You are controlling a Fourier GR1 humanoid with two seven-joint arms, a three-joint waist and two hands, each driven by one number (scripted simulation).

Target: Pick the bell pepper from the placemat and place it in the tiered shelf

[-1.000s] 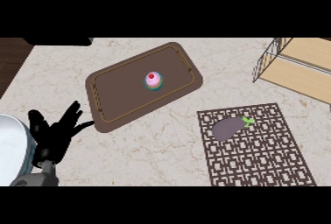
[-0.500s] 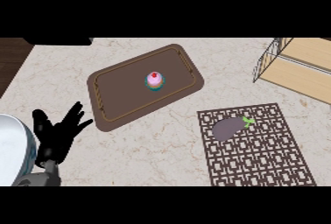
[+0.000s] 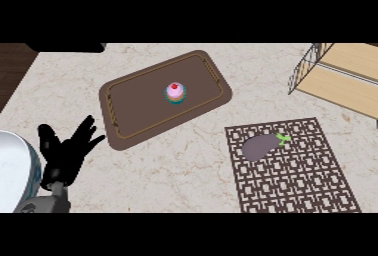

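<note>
cupcake (image 3: 175, 93) on tray (image 3: 140, 111); bell pepper on placemat (image 3: 303, 176)

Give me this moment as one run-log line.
left hand: open, resting lower left | right hand: not in view | purple vegetable: on placemat, untouched | tiered shelf: upper right | cupcake: on tray

One tray (image 3: 125, 131), one cupcake (image 3: 175, 93), one placemat (image 3: 299, 180), one bell pepper, one shelf (image 3: 341, 75), one hand (image 3: 65, 156)
</note>
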